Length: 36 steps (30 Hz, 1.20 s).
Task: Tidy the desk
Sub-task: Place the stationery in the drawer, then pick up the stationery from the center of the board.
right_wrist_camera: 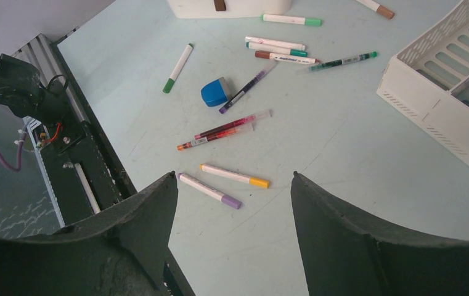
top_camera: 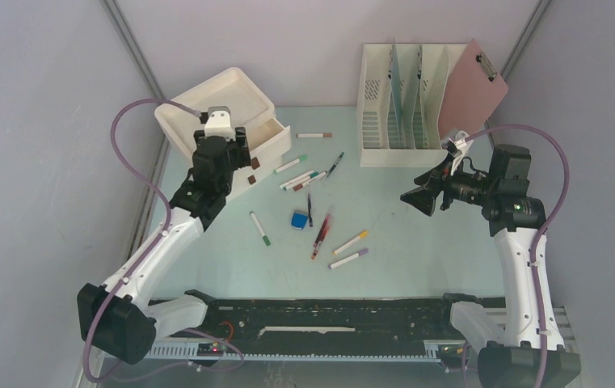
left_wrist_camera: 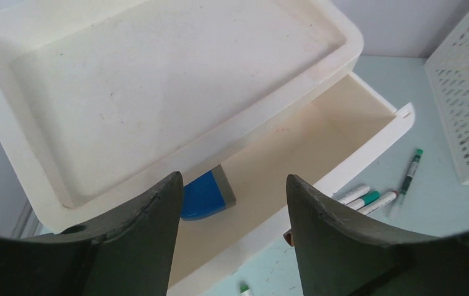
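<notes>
The desk (top_camera: 425, 255) is a pale mint-green top strewn with several markers and pens, among them a purple-capped marker (right_wrist_camera: 210, 190), a yellow-capped one (right_wrist_camera: 235, 176) and two red pens (right_wrist_camera: 222, 131). A blue eraser (top_camera: 299, 219) lies among them mid-desk. My left gripper (left_wrist_camera: 235, 179) hangs open over the pulled-out drawer (left_wrist_camera: 318, 129) of the cream drawer unit (top_camera: 215, 101). A second blue eraser (left_wrist_camera: 204, 194) lies inside that drawer, partly hidden behind my left finger. My right gripper (top_camera: 419, 198) hovers open and empty above the desk's right side.
A cream slotted file rack (top_camera: 405, 105) stands at the back right with a pink clipboard (top_camera: 473, 89) leaning beside it. A black slotted rail (top_camera: 312, 311) runs along the front edge. More markers (left_wrist_camera: 367, 198) lie just right of the drawer front.
</notes>
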{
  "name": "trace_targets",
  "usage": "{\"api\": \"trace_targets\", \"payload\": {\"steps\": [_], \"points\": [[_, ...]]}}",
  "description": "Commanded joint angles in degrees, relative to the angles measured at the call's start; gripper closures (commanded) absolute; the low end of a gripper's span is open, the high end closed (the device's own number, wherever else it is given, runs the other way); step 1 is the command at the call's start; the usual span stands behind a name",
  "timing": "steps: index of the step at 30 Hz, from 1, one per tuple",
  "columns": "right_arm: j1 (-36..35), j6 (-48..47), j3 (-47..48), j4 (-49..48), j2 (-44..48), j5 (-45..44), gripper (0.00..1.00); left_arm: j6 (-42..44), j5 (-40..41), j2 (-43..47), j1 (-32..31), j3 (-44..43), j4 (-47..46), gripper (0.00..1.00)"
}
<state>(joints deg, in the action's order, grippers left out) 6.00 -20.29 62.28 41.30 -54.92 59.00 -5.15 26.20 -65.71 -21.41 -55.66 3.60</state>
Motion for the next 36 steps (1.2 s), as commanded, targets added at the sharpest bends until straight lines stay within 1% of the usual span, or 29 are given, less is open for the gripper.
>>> {"api": "trace_targets", "payload": {"steps": [1,5,10,11,17,23,27,30,33,36], "points": [[-0.11,-0.6,-0.08,-0.61,0.75,0.75,0.25,-2.77,-4.4,4.67,0.41,-2.06,-1.15,0.3],[0.04,-0.55,-0.12,-0.61,0.8,0.85,0.25,-6.01,-10.94,7.5,0.41,-0.28,-1.26,0.21],[0.11,-0.62,-0.09,-0.69,1.0,0.98,0.25,-10.8,-19.51,10.93,0.43,4.6,-3.32,0.02],[0.12,-0.66,-0.1,-0.67,1.0,0.97,0.24,-11.7,-20.99,11.59,0.42,5.66,-4.16,0.0],[0.15,-0.64,-0.09,-0.58,0.97,0.96,0.24,-16.22,-32.71,14.14,0.42,10.84,-6.7,0.0],[0.06,-0.78,-0.07,-0.52,0.78,0.8,0.24,-18.99,-40.49,15.17,0.42,14.96,-6.24,0.0],[0.06,-0.87,-0.13,-0.52,0.69,0.65,0.24,-20.41,-42.86,15.0,0.11,17.04,-6.17,0.0],[0.06,-0.81,-0.06,-0.45,0.7,0.66,0.24,-20.65,-42.18,15.28,-0.93,18.61,-6.17,0.0],[0.06,-0.87,-0.09,-0.43,0.6,0.62,0.24,-20.15,-38.41,15.51,-3.22,19.75,-5.14,0.0],[0.07,-0.8,-0.1,-0.44,0.59,0.63,0.24,-19.11,-32.55,15.4,-6.72,19.84,-3.99,0.0]]}}
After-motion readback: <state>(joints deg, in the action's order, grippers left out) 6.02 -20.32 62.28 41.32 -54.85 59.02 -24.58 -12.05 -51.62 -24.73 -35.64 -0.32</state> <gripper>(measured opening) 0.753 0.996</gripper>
